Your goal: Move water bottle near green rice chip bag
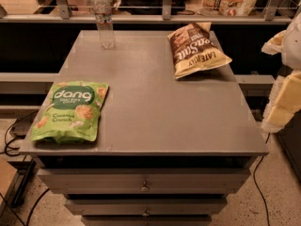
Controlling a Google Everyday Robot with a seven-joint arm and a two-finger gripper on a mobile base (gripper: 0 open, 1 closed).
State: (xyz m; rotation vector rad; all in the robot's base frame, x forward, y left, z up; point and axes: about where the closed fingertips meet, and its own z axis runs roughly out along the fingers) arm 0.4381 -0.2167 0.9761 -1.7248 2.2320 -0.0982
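Nearest us are the grey drawer fronts with small knobs, stacked under the flat grey metal desk. On the desk's front left corner lies the flat bright green rice chip bag with white "dang" lettering, its lower edge close to the front rim and its left side at the left rim. The small clear plastic water bottle with a white cap stands upright at the far left of the desk, just beside the back edge and well apart from the green bag. A brown-and-cream chip bag lies at the far right corner, its tip reaching toward the right rim. At the right border of the view, beyond the desk's right edge, we see the cream and white tool, well apart from the bottle, with the whole width of the desk between them; it is open. Bare desk surface runs between bottle and green bag and across the middle and front right.
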